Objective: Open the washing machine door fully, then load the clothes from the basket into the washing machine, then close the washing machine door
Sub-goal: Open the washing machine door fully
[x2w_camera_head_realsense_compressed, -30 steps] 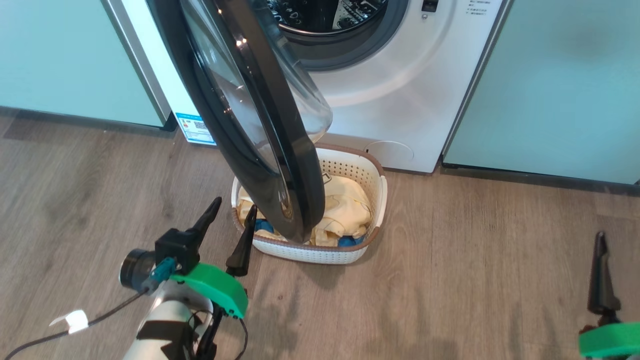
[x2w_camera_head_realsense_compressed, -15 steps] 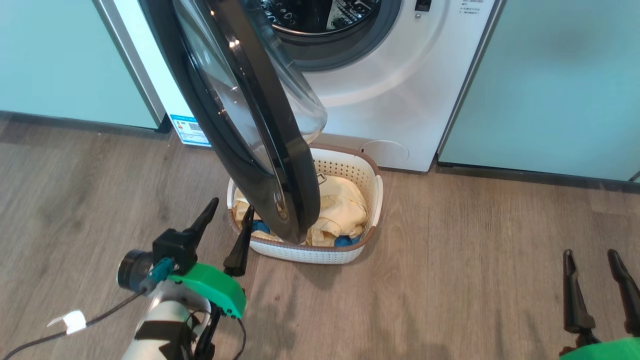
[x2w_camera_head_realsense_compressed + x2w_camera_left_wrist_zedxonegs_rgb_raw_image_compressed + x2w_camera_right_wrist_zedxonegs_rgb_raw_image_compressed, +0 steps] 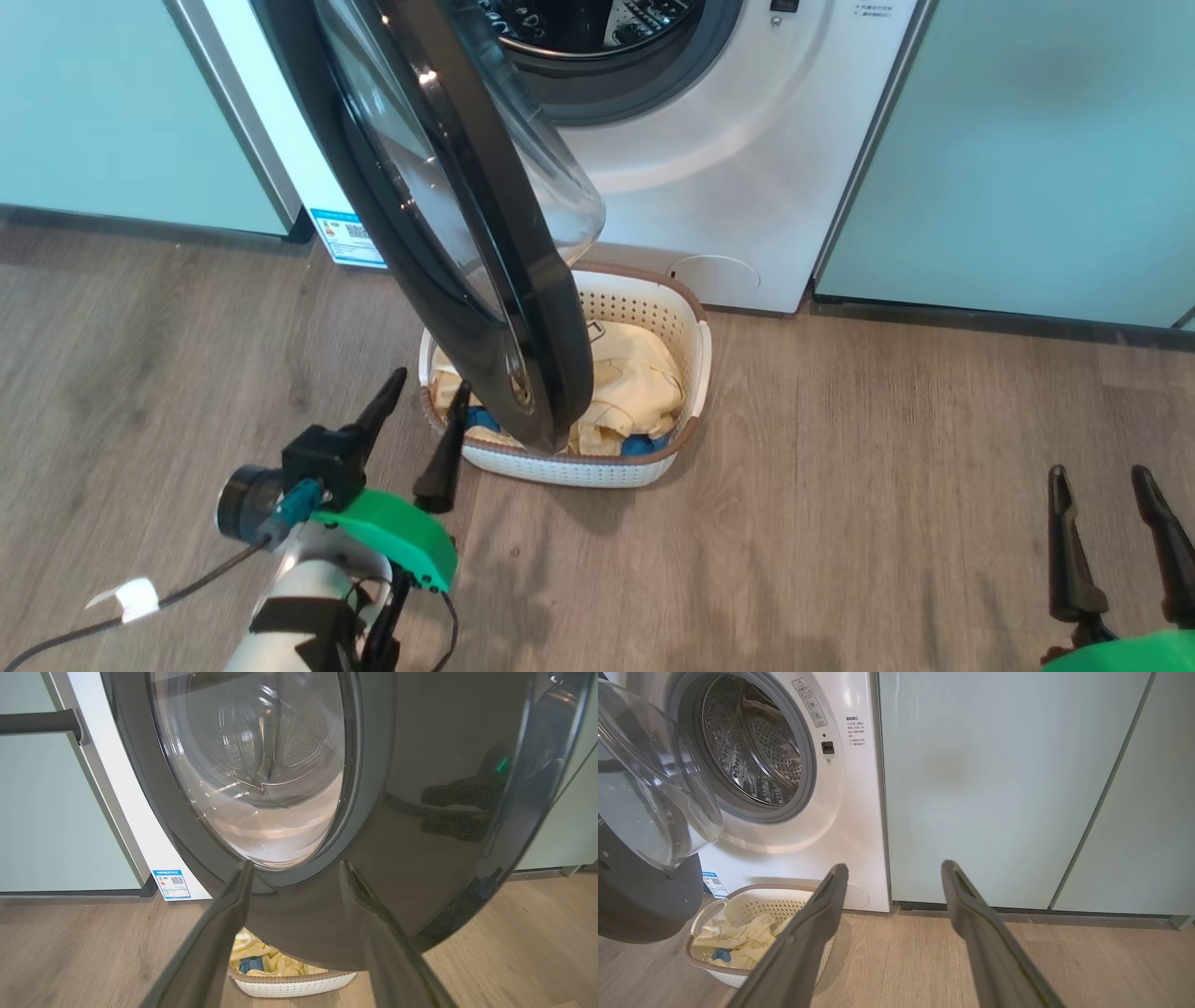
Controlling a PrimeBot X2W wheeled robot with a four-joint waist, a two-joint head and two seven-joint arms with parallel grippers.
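Note:
The washing machine [image 3: 747, 140] stands with its black-rimmed door [image 3: 448, 215] swung part-way out over the basket [image 3: 686, 359]. Pale yellow clothes [image 3: 635, 392] and a blue piece [image 3: 639, 446] lie in the basket. My left gripper [image 3: 429, 390] is open, just left of the door's lower rim and beside the basket's left end. In the left wrist view the door [image 3: 420, 835] is close ahead of that gripper [image 3: 294, 868]. My right gripper [image 3: 1097, 476] is open at the lower right, well clear of the basket. The right wrist view shows the steel drum [image 3: 752, 746], basket [image 3: 752, 896] and clothes [image 3: 738, 942].
Pale mint-green cabinet panels [image 3: 1027, 140] flank the washer on both sides, the left one [image 3: 46, 812] with a dark bar handle [image 3: 42, 721]. A blue-edged sticker [image 3: 345, 238] sits low on the washer's left. Wood floor [image 3: 887, 513] spreads around the basket.
The head camera has shifted, sliding the scene slightly left and up. My right gripper turned so that both of its fingers now show, spread apart. The left gripper and door hold their places.

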